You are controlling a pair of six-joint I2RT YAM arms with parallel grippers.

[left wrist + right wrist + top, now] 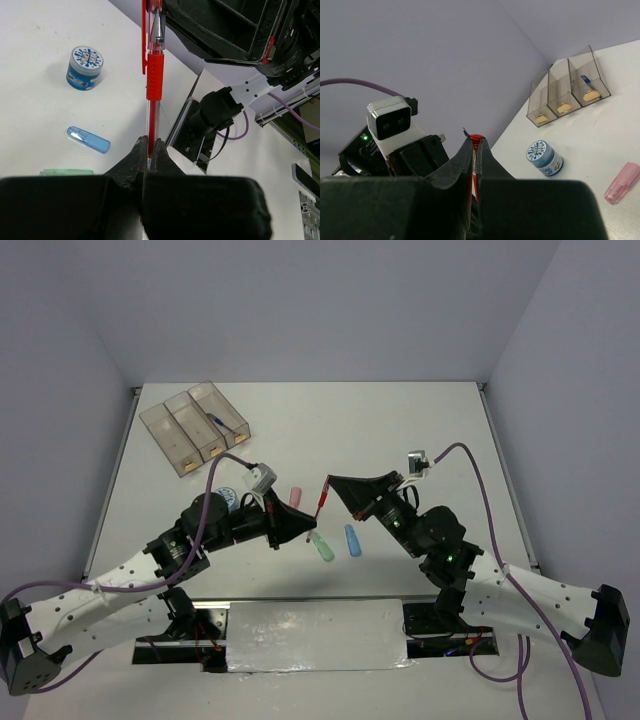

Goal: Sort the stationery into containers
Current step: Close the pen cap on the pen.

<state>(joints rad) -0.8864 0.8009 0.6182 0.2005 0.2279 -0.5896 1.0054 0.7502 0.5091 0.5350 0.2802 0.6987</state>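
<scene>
White table [400, 430], seemingly lavender walls [300, 300]

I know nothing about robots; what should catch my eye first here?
Over the white table, the left gripper and the right gripper each pinch one end of a thin red pen, held off the surface. Nearby lie a pink bar, a green bar and a blue bar; three joined clear plastic bins sit at the far left.

Red pen [154, 75] is showing glossy clear plastic barrel, ribbed red grip. Bins [175, 418] are reading as smooth clear plastic. Table [400, 430] is appearing matt.
</scene>
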